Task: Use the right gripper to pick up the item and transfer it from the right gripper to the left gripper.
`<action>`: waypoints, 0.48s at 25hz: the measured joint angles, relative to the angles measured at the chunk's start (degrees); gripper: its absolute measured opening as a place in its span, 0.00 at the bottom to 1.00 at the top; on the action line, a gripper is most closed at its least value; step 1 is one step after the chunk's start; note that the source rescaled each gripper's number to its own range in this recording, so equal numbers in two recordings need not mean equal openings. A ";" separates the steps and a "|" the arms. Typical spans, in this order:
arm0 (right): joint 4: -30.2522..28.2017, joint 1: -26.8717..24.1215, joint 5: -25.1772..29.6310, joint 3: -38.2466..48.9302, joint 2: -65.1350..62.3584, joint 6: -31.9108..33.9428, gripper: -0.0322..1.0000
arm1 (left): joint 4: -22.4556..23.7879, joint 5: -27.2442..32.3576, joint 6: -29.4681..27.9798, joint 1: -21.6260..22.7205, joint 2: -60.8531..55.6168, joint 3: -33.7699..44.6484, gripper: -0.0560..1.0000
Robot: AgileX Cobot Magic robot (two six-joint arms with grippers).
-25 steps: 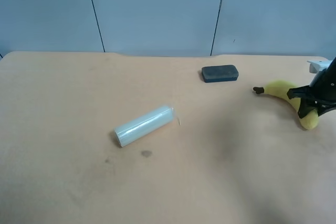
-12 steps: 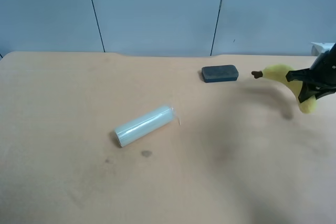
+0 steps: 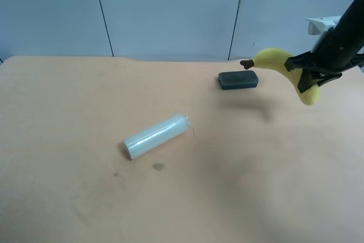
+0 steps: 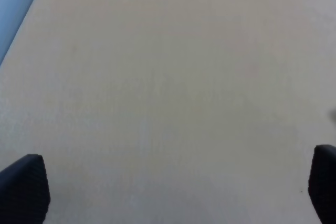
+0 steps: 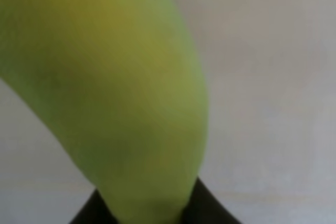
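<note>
The item, a curved yellow plush banana (image 3: 277, 61) with a dark stem tip, hangs in the air above the table near the back right of the exterior high view. The right gripper (image 3: 307, 76) is shut on the banana's lower half, its black arm rising to the view's right edge. In the right wrist view the banana (image 5: 121, 93) fills most of the picture, blurred, between the black fingertips (image 5: 205, 205) at the frame's foot. The left gripper (image 4: 173, 187) stands wide open over bare tabletop, only its two black fingertips (image 4: 23, 187) showing; it does not appear in the exterior high view.
A dark grey rectangular block (image 3: 238, 79) lies on the table just left of and below the banana. A pale translucent cylinder roll (image 3: 155, 136) lies near the middle. The tan table (image 3: 85, 197) ends at a grey-blue panelled wall behind.
The right gripper has lifted the banana off the table and carried it up and leftward. The banana's shadow now falls apart from it. The roll and block have not moved.
</note>
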 joint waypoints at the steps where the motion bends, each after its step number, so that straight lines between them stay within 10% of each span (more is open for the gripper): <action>1: 0.02 1.60 0.23 0.00 -0.84 0.00 0.03 | 0.00 0.00 0.00 0.00 0.00 0.00 1.00; 12: -0.73 20.30 5.94 0.00 -6.34 0.00 0.03 | -1.32 0.00 0.05 0.00 0.36 0.00 1.00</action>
